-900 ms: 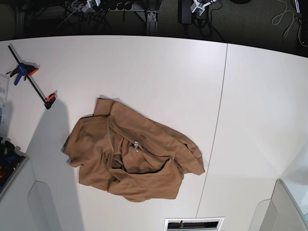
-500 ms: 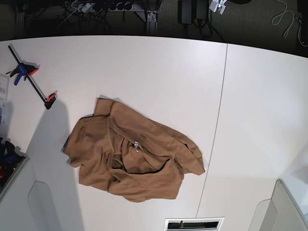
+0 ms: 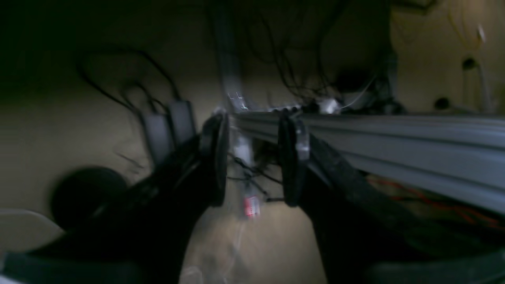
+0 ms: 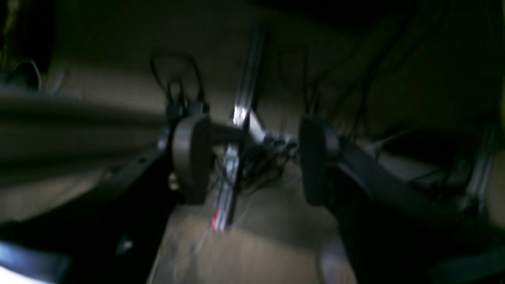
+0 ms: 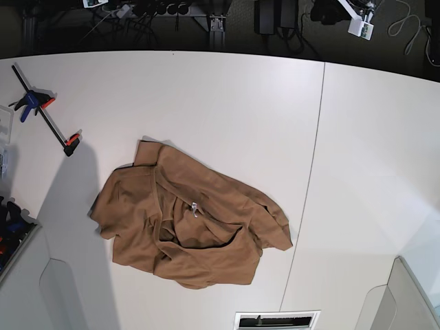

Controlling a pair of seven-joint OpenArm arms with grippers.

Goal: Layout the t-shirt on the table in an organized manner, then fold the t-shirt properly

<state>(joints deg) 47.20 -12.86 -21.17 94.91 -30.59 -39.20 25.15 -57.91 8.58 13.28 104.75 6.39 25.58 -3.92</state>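
Currently, the crumpled t-shirt [image 5: 189, 227], lower left of the white desk [image 5: 357, 158], should be gripped by its shoulders; left hand [image 3: 252, 157] and right hand [image 4: 252, 157] are seen parted, empty.

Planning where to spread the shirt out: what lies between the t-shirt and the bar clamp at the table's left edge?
Nothing: in the base view, only bare white table separates the crumpled t-shirt from the bar clamp, crossed by a faint shadow.

Base cam looks straight down on the table [image 5: 227, 103] from high up. Both wrist cams face dark cables [image 3: 276, 59], close, blurry.
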